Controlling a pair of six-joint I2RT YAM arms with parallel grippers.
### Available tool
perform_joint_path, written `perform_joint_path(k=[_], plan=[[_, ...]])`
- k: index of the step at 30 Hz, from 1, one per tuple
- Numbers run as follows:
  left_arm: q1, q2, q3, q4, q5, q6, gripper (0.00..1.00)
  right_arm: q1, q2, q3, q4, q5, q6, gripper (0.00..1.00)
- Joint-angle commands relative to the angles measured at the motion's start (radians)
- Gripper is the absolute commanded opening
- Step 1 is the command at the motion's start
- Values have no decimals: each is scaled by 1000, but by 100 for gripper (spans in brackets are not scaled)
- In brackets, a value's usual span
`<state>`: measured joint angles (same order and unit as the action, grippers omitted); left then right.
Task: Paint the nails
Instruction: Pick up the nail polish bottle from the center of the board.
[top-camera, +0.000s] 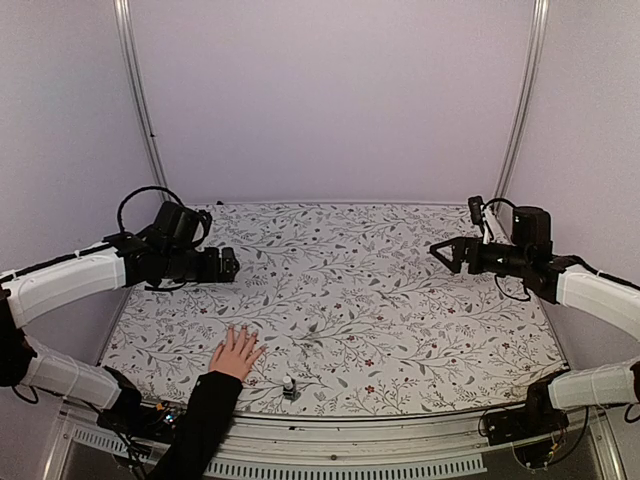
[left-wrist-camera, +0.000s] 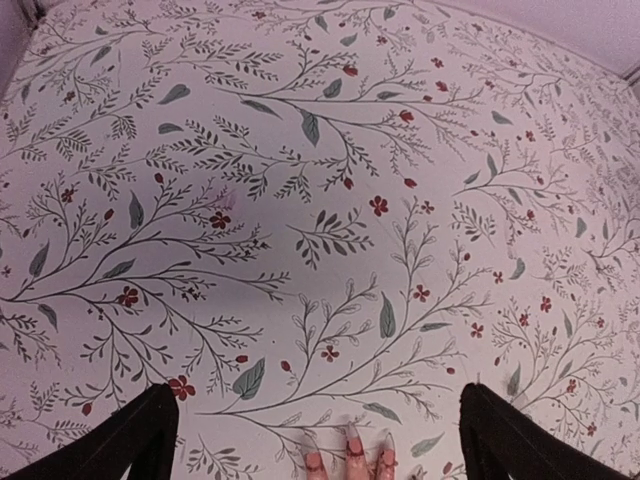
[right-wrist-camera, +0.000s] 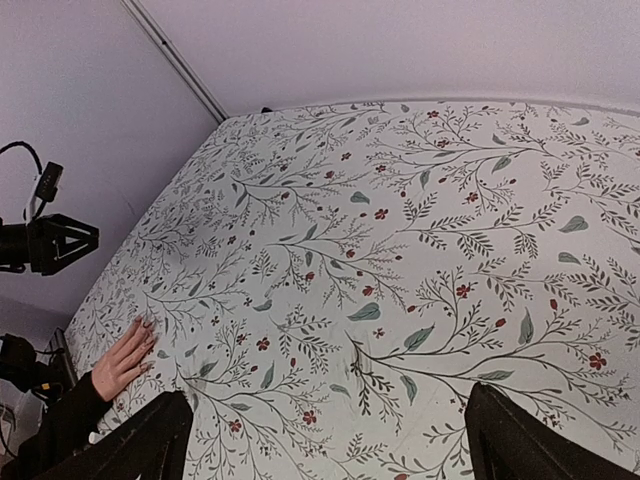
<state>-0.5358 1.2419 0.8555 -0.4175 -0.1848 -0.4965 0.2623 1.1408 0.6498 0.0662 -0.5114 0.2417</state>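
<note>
Left wrist, hand (left-wrist-camera: 350, 462) cut off at btm edge, nails (left-wrist-camera: 352, 440) tiny, polish unclear

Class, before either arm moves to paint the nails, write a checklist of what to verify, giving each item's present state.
1. Hand flat on the table, fingers spread: ok.
2. Left gripper open and empty: ok.
3. Right gripper open and empty: ok.
4. Bottle upright beside the hand: ok.
5. Bottle opened: not ok, the white cap is on.
6. Which nails carry polish: cannot tell, too small.
</note>
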Motion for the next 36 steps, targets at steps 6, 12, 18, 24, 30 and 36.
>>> perform_joint_path(k=[6, 12, 18, 24, 30, 36], plan=[[-114, 27, 115, -172, 151, 162, 100, 9, 7, 41, -18, -92, -42, 99], [-295, 19, 182, -315, 176, 205, 100, 11, 22, 45, -10, -124, -39, 99], [-465, 35, 237, -400, 237, 199, 100, 19, 19, 38, -6, -140, -39, 99], [-623, 134, 292, -448, 224, 184, 99, 21, 23, 45, -20, -131, -49, 99], [-701, 273, 326, -465, 188, 186, 89, 21, 6, 42, -29, -130, -51, 99], [-735, 370, 344, -468, 167, 194, 71, 22, 1, 36, -24, -121, -54, 99]])
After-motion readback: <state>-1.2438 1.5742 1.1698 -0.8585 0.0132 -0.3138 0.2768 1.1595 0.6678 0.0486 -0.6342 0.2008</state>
